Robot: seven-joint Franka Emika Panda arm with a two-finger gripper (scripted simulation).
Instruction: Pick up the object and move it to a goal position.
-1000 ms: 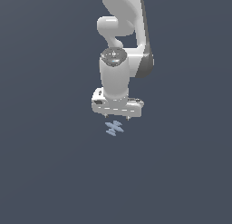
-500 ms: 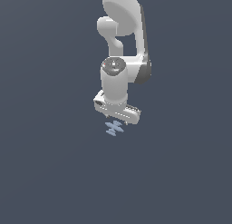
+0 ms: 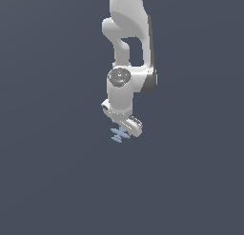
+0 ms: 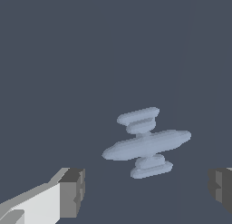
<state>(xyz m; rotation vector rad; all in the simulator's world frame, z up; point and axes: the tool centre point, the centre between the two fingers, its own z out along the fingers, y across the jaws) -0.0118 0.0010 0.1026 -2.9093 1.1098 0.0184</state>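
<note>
The object (image 3: 119,134) is a tiny pale blue-grey piece of short flat crossed bars lying on the dark floor. In the exterior view the white gripper (image 3: 125,128) hangs just above it and partly covers it. In the wrist view the object (image 4: 146,141) lies between and beyond the two fingertips (image 4: 72,192), about as near to one as to the other. The gripper (image 4: 147,191) is open and holds nothing. The jaws stand wide apart, not touching the object.
The white arm (image 3: 127,48) rises from the gripper to the top of the exterior view. The dark grey floor (image 3: 52,172) spreads flat on all sides with nothing else on it in view.
The gripper has turned about its vertical axis and come down closer to the object. The object has not moved.
</note>
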